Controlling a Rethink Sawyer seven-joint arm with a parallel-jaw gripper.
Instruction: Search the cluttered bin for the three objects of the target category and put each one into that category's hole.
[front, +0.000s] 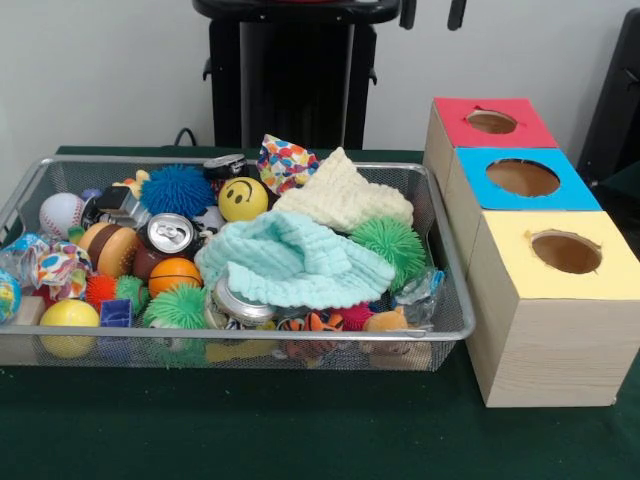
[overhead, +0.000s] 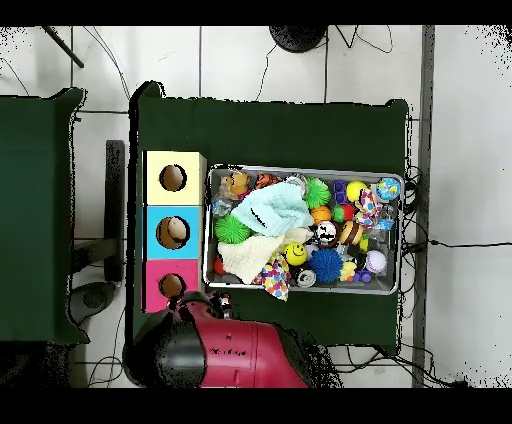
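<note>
The wire mesh bin (front: 452, 300) is heaped with toys, and it also shows from above (overhead: 402, 230). A light teal cloth (front: 290, 258) lies on top at the middle, with a cream cloth (front: 345, 195) and a spotted cloth (front: 285, 162) behind it. Around them sit a yellow smiley ball (front: 243, 199), a blue spiky ball (front: 177, 190), a green spiky ball (front: 390, 245), a baseball (front: 62, 213), a drinks can (front: 170, 235) and a small basketball (front: 175, 275). My gripper (front: 431, 12) shows only as two dark tips at the top edge. It is open, high above the table and holds nothing.
Three wooden boxes with round holes stand right of the bin: red-topped (front: 455, 115), blue-topped (front: 475, 190), yellow-topped (front: 510, 255). From above they line the bin's left side, and the red arm (overhead: 240, 355) is drawn back below the red box (overhead: 155, 275).
</note>
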